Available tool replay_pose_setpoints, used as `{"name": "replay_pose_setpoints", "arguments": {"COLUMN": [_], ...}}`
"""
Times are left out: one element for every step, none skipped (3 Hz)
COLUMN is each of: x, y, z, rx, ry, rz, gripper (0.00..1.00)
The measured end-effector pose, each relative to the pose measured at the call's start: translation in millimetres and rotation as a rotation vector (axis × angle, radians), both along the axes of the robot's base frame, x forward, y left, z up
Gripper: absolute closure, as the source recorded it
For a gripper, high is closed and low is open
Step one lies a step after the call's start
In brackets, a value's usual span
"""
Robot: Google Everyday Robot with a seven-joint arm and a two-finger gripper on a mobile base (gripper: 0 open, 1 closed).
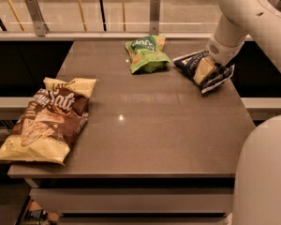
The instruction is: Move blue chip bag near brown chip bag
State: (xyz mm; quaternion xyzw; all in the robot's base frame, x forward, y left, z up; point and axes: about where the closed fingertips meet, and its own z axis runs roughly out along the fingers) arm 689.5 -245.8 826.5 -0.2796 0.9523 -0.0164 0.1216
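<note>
Gripper (204,70) on the blue chip bag (186,63), arm slanting down from upper right; grip unclear.

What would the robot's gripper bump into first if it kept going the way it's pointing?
The blue chip bag. The gripper points down onto it at the far right of the table, seemingly touching it, though depth is unclear.
</note>
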Motion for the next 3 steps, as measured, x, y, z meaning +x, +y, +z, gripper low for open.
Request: {"name": "replay_pose_setpoints", "arguments": {"x": [-5.0,-18.1,-35.8], "y": [8.2,9.3,12.4], "z": [11.4,31.2,52.3], "rx": [0.031,0.017,-0.014], "ry": [0.006,0.001,-0.011], "rz": [0.065,0.079,0.077], "gripper": [1.00,1.00,1.00]}}
